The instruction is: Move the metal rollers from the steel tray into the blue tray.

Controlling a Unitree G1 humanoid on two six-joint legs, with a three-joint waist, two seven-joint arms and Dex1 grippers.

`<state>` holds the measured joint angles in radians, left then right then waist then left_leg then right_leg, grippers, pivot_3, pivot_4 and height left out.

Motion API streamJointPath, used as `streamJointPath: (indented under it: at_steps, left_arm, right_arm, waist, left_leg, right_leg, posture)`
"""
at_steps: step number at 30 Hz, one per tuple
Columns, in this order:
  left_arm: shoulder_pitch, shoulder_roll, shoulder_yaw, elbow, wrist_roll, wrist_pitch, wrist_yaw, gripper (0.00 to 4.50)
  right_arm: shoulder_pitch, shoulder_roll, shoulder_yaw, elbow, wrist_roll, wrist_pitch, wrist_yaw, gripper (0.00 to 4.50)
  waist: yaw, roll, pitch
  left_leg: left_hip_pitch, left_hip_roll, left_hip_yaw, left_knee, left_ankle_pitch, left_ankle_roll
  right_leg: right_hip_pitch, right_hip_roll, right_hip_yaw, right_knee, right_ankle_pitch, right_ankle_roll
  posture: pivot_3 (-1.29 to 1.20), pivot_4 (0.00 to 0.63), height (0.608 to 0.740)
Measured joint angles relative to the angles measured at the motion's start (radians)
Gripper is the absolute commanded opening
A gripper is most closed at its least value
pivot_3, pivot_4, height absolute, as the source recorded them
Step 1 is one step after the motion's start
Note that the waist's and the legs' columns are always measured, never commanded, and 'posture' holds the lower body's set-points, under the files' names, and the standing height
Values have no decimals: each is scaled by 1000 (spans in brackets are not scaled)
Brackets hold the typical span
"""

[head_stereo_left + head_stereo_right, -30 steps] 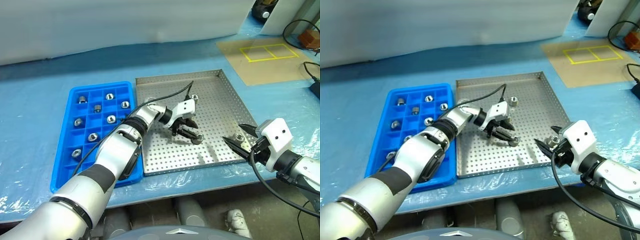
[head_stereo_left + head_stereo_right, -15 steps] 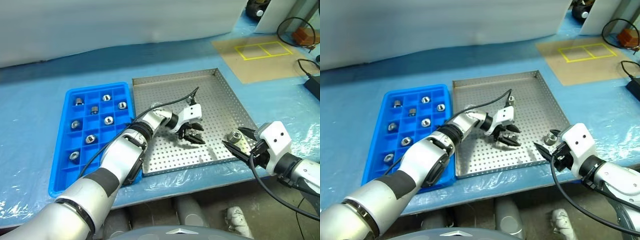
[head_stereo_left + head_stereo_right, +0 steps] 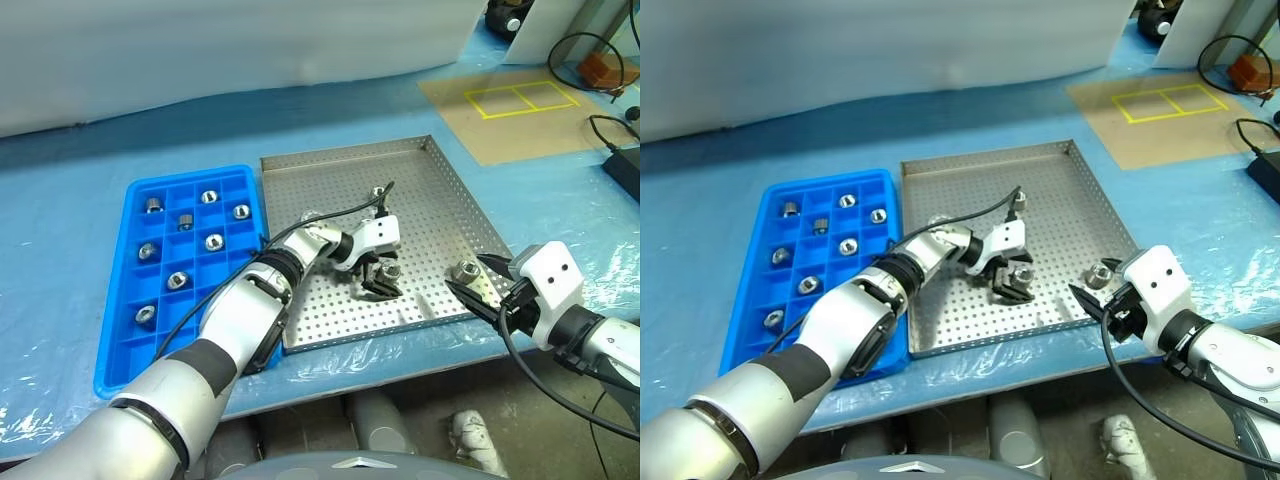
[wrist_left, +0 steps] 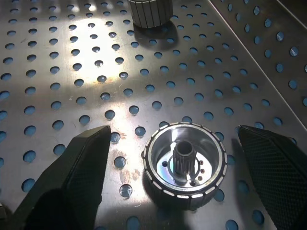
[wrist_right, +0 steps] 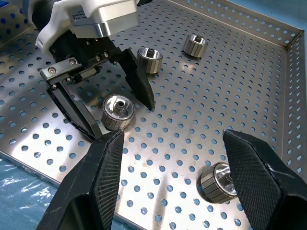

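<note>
In the head views, the left claw (image 3: 382, 281) is now straddling a roller (image 3: 389, 270) near the middle of the steel tray (image 3: 440, 185); a second ago its fingers were much closer together and hovering beside that roller, so it has been spreading wide and settling around it. Eight metal rollers (image 3: 213, 241) are already lying in cells of the blue tray (image 3: 118, 340) on the tabletop (image 3: 70, 170), so I judge the task well along, with four still to move.

In the left wrist view, the fingers (image 4: 79, 165) are standing wide on either side of the roller, touching nothing, so the closing squeeze is yet to come.

In the right wrist view, the right claw (image 5: 175, 177) is staying partly open and empty, hanging over the tray's near corner above another roller (image 5: 217, 179).
</note>
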<state>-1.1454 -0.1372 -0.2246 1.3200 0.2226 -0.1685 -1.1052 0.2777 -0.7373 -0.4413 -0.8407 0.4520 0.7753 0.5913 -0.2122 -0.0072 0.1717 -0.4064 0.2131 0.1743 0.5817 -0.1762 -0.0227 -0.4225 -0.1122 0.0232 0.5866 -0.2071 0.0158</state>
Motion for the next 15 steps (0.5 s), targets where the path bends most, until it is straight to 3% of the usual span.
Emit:
streamJointPath:
  at_steps: [1, 4, 7, 10, 13, 15]
  left_arm:
    - [4, -2, 0, 0, 1, -2, 12, 4468]
    - [8, -3, 0, 0, 0, -1, 25, 3885]
    - [10, 2, -6, -2, 5, -2, 19, 2924]
    - [11, 9, -20, -11, 15, -15, 7, 2924]
    - [11, 18, -23, -14, 16, -19, -28, 2394]
    - [12, 22, -22, -16, 15, -18, -50, 1780]
  right_arm:
    - [0, 0, 0, 0, 0, 0, 0, 3359]
    - [-5, 0, 0, 0, 0, 0, -3, 3359]
    - [-9, -2, 1, 0, 0, 0, -4, 3359]
    - [-21, -5, 1, 0, 0, 0, -5, 3359]
    - [-30, -8, 2, 1, 0, 0, -4, 3359]
    - [-33, -10, 3, 3, 1, 0, -3, 3359]
  waist:
    - [0, 0, 0]
    - [-1, 0, 0]
    - [-4, 0, -1]
    - [-8, 0, -1]
    - [-13, 0, -1]
    - [-16, 0, -1]
  left_leg:
    - [0, 0, 0, 0, 0, 0]
    - [1, 0, 0, 1, 0, 0]
    - [1, 0, 0, 1, 0, 0]
    - [0, 0, 0, 1, 0, 0]
    - [0, -1, 0, 1, 0, 1]
    - [0, -1, 0, 0, -1, 1]
  right_leg:
    - [0, 0, 0, 0, 0, 0]
    - [1, 0, 0, 0, 0, 0]
    - [1, 0, 0, 0, 0, 0]
    - [1, 0, 0, -1, 0, 0]
    - [1, -1, -1, -1, 0, 0]
    - [1, -1, -1, -1, 0, 1]
  posture:
    - [-711, 150, 740]
    - [-708, 150, 740]
    - [-708, 150, 740]
    - [-702, 150, 740]
    - [-695, 150, 740]
    - [-692, 150, 740]
